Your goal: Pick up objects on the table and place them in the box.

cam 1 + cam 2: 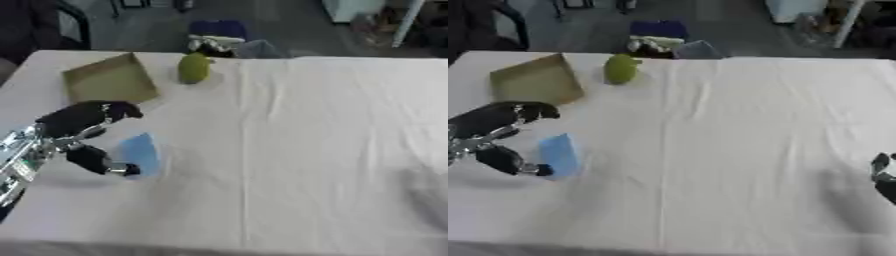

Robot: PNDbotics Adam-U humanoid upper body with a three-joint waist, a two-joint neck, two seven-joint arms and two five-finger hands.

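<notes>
A shallow cardboard box (109,79) lies at the far left of the white table. A green fruit-like object (194,68) stands just right of it. A light blue object (140,153) lies on the cloth at the near left. My left hand (83,120) hovers beside it, fingers curved above and thumb (98,160) below, open around its left edge without closing. My right hand (883,176) shows only at the right edge of the right eye view; its fingers are unclear.
The white cloth (306,140) covers the table, with wide bare room in the middle and right. Beyond the far edge are a dark blue seat (219,27) with small items on it and a chair (70,22) at the far left.
</notes>
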